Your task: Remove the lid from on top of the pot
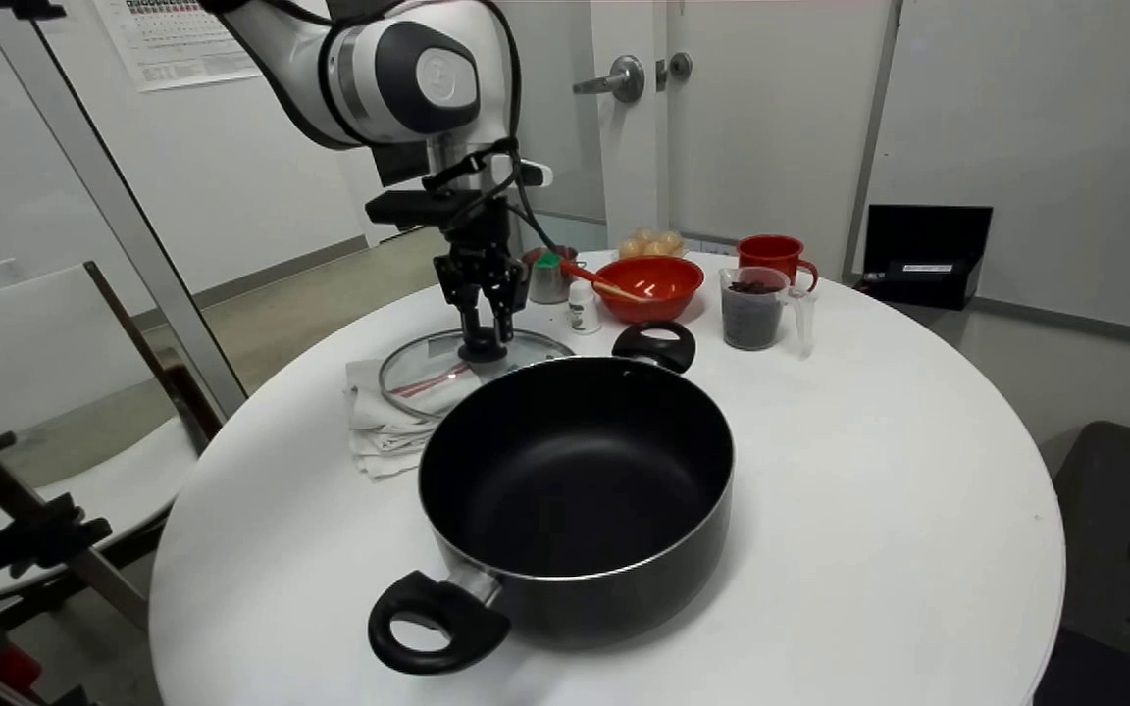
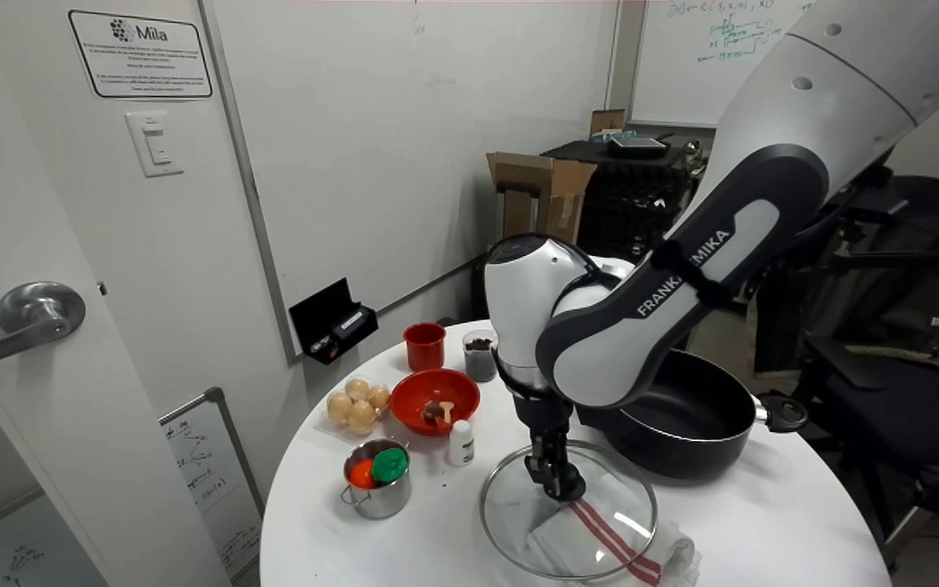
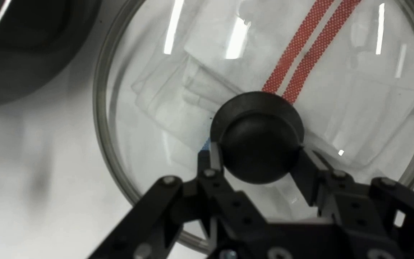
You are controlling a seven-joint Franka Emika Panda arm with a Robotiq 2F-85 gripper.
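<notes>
The lid point(image 1: 428, 380) is a clear glass disc with a metal rim and a black knob point(image 3: 261, 122). It is beside the pot, over a folded white cloth with red stripes point(image 1: 379, 431); whether it rests on the cloth or hangs just above I cannot tell. The lid also shows in an exterior view point(image 2: 547, 534). My gripper point(image 3: 257, 154) points down with a finger touching each side of the knob; it also shows in both exterior views point(image 1: 487, 328) point(image 2: 555, 475). The black pot point(image 1: 614, 603) stands uncovered and empty, also in the wrist view point(image 3: 38, 68).
A red bowl point(image 1: 668, 284) with utensils, a white bottle point(image 1: 583, 309), a steel pot point(image 2: 380, 493), a measuring cup point(image 1: 753, 319), a red mug point(image 1: 771, 253) and eggs point(image 2: 355, 403) stand on the round white table point(image 1: 879, 510). The pot's handle point(image 1: 658, 345) points towards the bowl.
</notes>
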